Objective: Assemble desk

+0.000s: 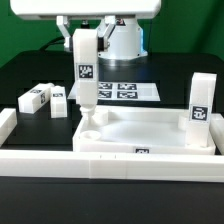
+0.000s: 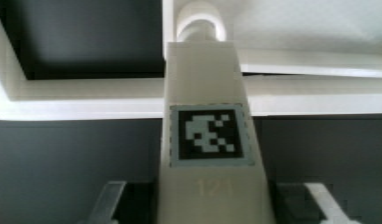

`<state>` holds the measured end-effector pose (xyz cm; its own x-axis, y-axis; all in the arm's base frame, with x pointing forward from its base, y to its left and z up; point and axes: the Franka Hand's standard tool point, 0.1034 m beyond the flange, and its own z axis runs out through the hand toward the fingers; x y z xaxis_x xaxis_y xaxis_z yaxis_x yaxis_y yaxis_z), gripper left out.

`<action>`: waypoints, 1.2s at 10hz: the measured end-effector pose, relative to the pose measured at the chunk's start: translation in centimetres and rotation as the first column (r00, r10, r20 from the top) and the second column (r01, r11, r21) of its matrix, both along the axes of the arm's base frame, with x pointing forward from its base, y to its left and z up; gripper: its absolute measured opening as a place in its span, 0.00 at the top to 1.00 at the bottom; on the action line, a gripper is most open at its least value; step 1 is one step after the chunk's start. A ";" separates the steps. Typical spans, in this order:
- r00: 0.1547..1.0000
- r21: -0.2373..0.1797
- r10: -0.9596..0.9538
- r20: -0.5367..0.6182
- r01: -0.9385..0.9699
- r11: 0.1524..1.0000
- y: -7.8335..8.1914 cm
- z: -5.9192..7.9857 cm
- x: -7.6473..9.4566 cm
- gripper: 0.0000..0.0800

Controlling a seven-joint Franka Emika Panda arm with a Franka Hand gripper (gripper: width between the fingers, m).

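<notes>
1. The end effector (image 1: 85,40) is clenched on a short white square plastic leg (image 1: 85,68), called here the held leg. This leg carries a black tag on its face. In the wrist view the end effector (image 2: 209,203) has one of its fingers (image 2: 110,202) on each side of the held leg (image 2: 209,120).

2. The white plastic rectangular tray-like desk top (image 1: 150,132) lies flat on the black counter (image 1: 30,75). Its raised rim faces up.

3. The held leg stands upright over the desk top corner on the exterior view's left. Its narrow lower end is still above the round corner socket (image 1: 90,124). It is not yet seated.

4. A second leg (image 1: 200,102), white and tag-marked, stands upright at the desk top corner on the exterior view's right.

5. Two loose legs (image 1: 35,98) (image 1: 59,101) lie side by side on the counter, beyond the desk top on the exterior view's left.

6. The marker board (image 1: 122,90) lies flat behind the desk top.

7. Long white border rails (image 1: 40,166) run along the near side of the desk top and its side on the exterior view's left.

8. In the wrist view, part of the desk top (image 2: 321,45) shows beyond the tip of the held leg.
</notes>
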<state>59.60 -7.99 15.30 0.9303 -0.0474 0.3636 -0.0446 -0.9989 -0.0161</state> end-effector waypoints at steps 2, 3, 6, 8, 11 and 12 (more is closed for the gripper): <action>1.000 0.012 -0.020 -0.007 0.020 1.000 0.9 -0.5 0.7 0.64; 1.000 0.010 -0.010 -0.007 0.010 1.000 1.1 -0.5 0.8 0.64; 1.000 0.006 -0.013 -0.007 0.013 1.000 0.9 -0.8 0.7 0.64; 1.000 -0.002 -0.015 -0.015 0.015 1.000 0.8 -2.2 0.5 0.64; 1.000 -0.005 -0.020 -0.018 0.020 1.000 0.4 -2.5 0.4 0.64; 1.000 -0.005 -0.020 -0.019 0.020 1.000 0.4 -2.6 0.4 0.64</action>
<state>59.98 -7.55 12.71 0.9360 -0.0643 0.3460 -0.0648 -0.9978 -0.0102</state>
